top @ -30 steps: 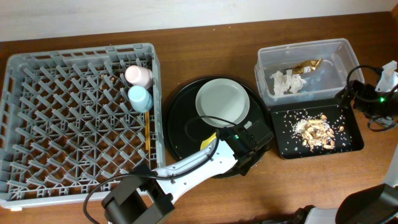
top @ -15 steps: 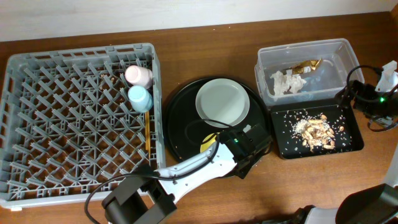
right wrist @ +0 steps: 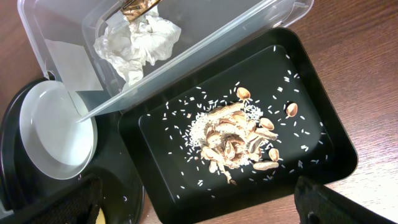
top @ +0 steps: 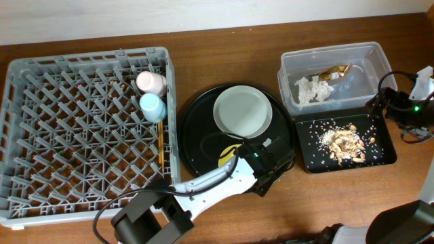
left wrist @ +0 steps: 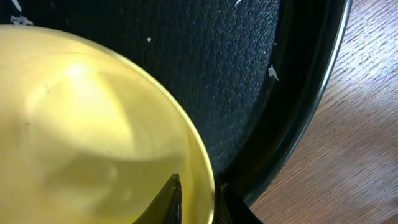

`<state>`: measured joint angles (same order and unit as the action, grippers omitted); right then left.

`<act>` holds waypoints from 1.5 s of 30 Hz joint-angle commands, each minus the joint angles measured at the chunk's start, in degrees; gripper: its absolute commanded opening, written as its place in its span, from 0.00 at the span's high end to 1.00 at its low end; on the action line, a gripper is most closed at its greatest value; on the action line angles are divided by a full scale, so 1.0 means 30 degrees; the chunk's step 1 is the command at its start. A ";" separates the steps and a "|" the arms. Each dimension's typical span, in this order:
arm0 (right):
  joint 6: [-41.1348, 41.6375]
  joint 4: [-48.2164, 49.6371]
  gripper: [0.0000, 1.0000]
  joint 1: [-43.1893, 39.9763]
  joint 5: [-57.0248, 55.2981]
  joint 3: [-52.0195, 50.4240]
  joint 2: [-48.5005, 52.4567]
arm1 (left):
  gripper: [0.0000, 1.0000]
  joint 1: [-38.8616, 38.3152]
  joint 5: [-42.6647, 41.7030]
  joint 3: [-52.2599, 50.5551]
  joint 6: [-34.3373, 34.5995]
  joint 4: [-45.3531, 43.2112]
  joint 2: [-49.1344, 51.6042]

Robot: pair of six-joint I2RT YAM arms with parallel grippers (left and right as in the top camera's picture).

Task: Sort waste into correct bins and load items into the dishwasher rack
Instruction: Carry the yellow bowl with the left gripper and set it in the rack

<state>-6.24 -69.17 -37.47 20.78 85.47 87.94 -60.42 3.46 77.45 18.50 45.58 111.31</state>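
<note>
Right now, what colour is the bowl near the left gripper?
The bowl is yellow, seen best in the left wrist view.

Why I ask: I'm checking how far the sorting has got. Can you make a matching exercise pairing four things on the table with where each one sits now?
Things:
1. crumpled white paper napkin
2. loose rice and brownish food scraps
3. small pink cup
4. round white plate

Places:
A. large round black tray
B. clear plastic rectangular tub
C. large square grey plastic dishwasher rack
D. shallow black rectangular tray

Pairs: 1-B, 2-D, 3-C, 4-A
</note>
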 commanded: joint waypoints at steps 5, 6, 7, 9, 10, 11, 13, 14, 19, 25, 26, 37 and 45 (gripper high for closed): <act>0.0036 -0.0066 0.01 -0.0015 -0.0168 0.0313 -0.0015 | 1.00 -0.0095 0.0153 0.0248 0.0102 -0.0393 -0.0495; 0.0044 -0.0066 0.01 -0.0015 -0.0168 0.0313 -0.0015 | 1.00 -0.0095 0.0146 0.0444 0.0102 -0.0313 -0.0583; 0.0044 -0.0066 0.01 -0.0015 -0.0168 0.0313 -0.0015 | 1.00 -0.0095 0.0146 0.0707 0.0095 -0.0044 -0.0736; 0.0044 -0.0066 0.01 -0.0015 -0.0168 0.0313 -0.0015 | 1.00 -0.0029 0.0160 0.1705 -0.0087 0.1056 -0.1231; 0.0044 -0.0066 0.01 -0.0015 -0.0168 0.0313 -0.0015 | 1.00 0.0080 0.0153 0.2375 -0.0189 0.1763 -0.1523; 0.0044 -0.0066 0.01 -0.0015 -0.0168 0.0313 -0.0015 | 1.00 0.0248 0.0153 0.3220 -0.0255 0.2579 -0.1923; 0.0044 -0.0066 0.01 -0.0015 -0.0168 0.0313 -0.0015 | 1.00 0.1013 0.0146 0.6135 -0.0262 0.4830 -0.3075; 0.0036 -0.0066 0.01 -0.0015 -0.0168 0.0313 -0.0015 | 1.00 0.1348 0.0124 0.7155 -0.0262 0.5595 -0.3417; 0.0044 -0.0066 0.01 -0.0015 -0.0168 0.0313 -0.0015 | 1.00 0.6302 -0.6921 1.1846 -0.3395 0.8786 -0.5362; 0.0044 -0.0066 0.01 -0.0015 -0.0168 0.0313 -0.0015 | 1.00 1.6997 -2.2695 1.0892 -1.1424 1.2743 -0.5654; 0.0036 -0.0066 0.01 -0.0015 -0.0168 0.0313 -0.0015 | 1.00 1.8586 -2.3773 1.0156 -1.3012 1.3821 -0.5552; 0.0044 -0.0066 0.02 -0.0015 -0.0168 0.0313 -0.0015 | 1.00 2.5128 -3.1219 -0.3483 -1.8323 0.9595 -0.4925; 0.0036 -0.0066 0.01 -0.0015 -0.0168 0.0313 -0.0015 | 1.00 2.6345 -3.0855 -0.6251 -1.8323 0.6994 -0.3031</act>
<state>-6.22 -69.34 -37.47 20.75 85.52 87.94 18.20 -88.47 59.88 -35.16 68.05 100.16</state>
